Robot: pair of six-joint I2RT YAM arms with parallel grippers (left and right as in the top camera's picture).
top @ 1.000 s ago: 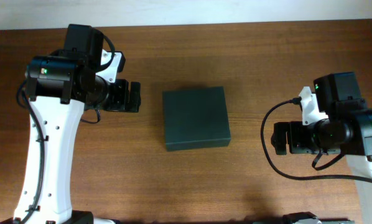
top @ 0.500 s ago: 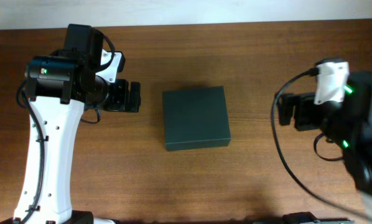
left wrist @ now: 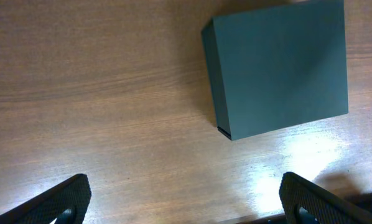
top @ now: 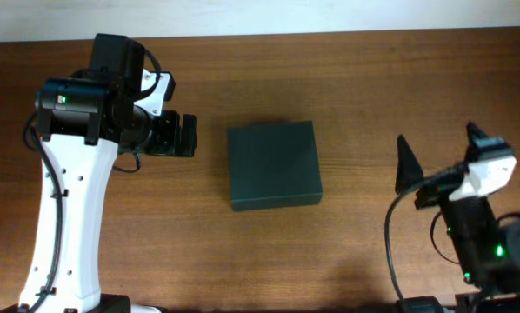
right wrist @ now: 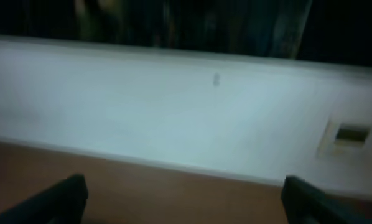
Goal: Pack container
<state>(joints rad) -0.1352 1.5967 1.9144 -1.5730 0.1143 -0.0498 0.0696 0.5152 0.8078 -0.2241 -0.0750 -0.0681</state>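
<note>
The wooden table [top: 356, 78] fills the overhead view, bare grain and dull sheen, flat and level under the container [top: 273, 163]. Beyond the container, past the table's far edge, a white wall [right wrist: 173, 112] shows in the right wrist view. It is blurred, with a small plate low on it that I cannot make out.

The left arm [top: 69, 209] stands to the left of the container. The right arm [top: 482, 235] is to its right and well apart from it, with its wrist tipped up toward the wall rather than down at the table.

The container lies near the middle of the table, shut, its lid flat. It is close to square, so its long axis is faint, running if anything from arm to arm. Which edge carries the hinge I cannot tell, though the left wrist view shows a small notch at the corner nearest the camera.

The left gripper [top: 185, 136] points nearly straight down, well above the table and to the left of the container, not touching it, with its jaws spread wide and empty. The right gripper [right wrist: 186, 196] is also spread wide and holds nothing, and it looks away from the container.

By my reading the left arm is much the better placed — it is nearer, though not yet aimed. The coming move likely turns on reaching rightward to the lid. What is to go inside does not show in any view.
</note>
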